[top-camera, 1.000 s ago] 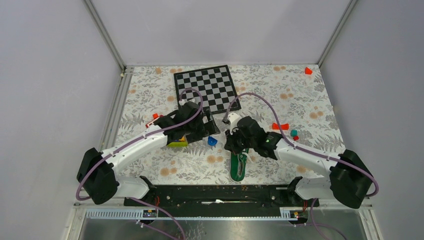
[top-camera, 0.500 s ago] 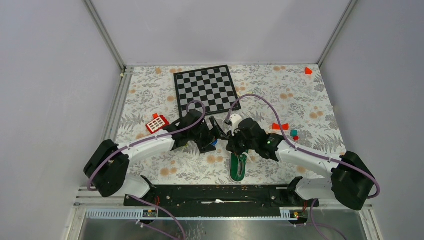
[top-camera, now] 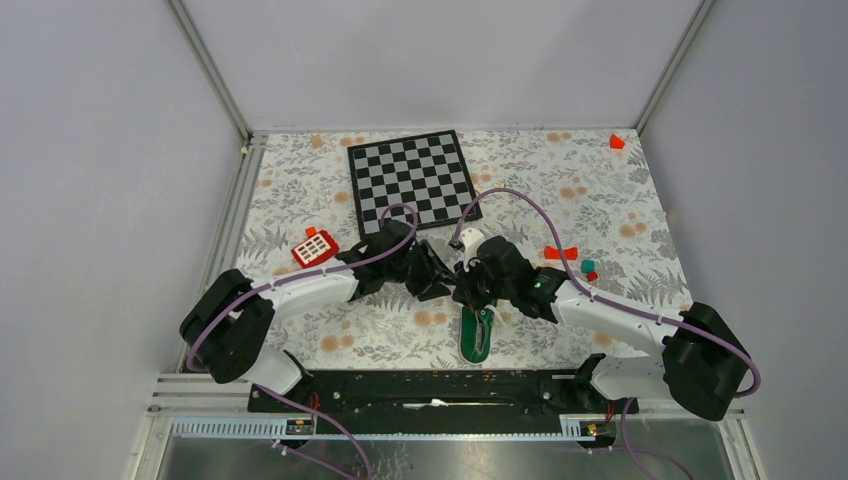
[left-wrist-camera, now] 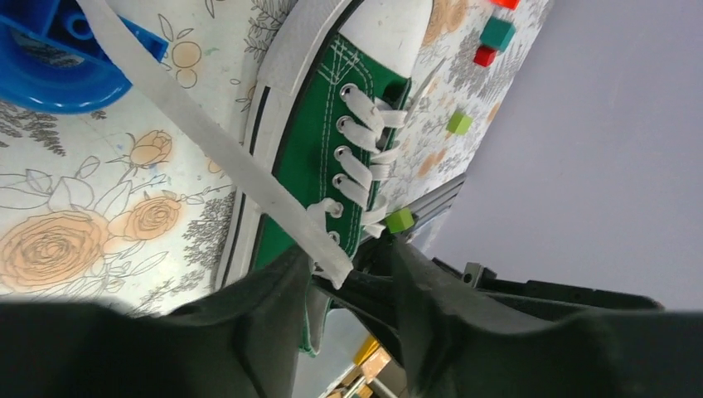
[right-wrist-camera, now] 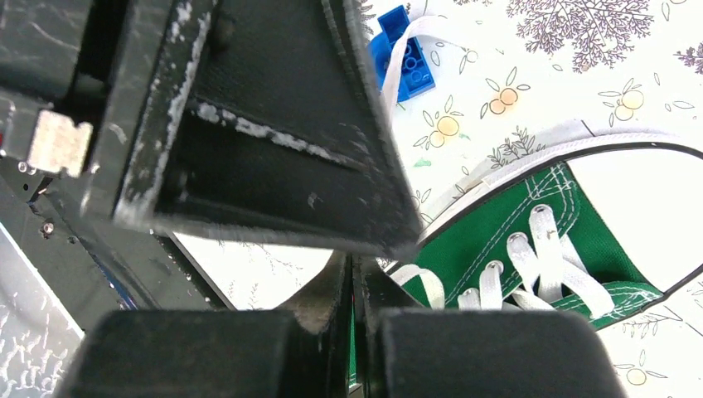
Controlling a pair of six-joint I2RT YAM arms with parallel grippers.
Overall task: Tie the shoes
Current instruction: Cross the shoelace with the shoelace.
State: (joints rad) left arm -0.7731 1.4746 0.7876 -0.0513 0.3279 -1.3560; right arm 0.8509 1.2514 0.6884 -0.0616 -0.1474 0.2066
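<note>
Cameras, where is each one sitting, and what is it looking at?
Top external: high behind the arms, looking down at the table; both arms show, meeting above the green sneaker.
Left wrist: on the left arm, looking past the open left fingers at the sneaker's white lace.
Right wrist: on the right arm, looking past the shut right fingers at the sneaker.
Both wrist views share the sneaker and a blue brick.
</note>
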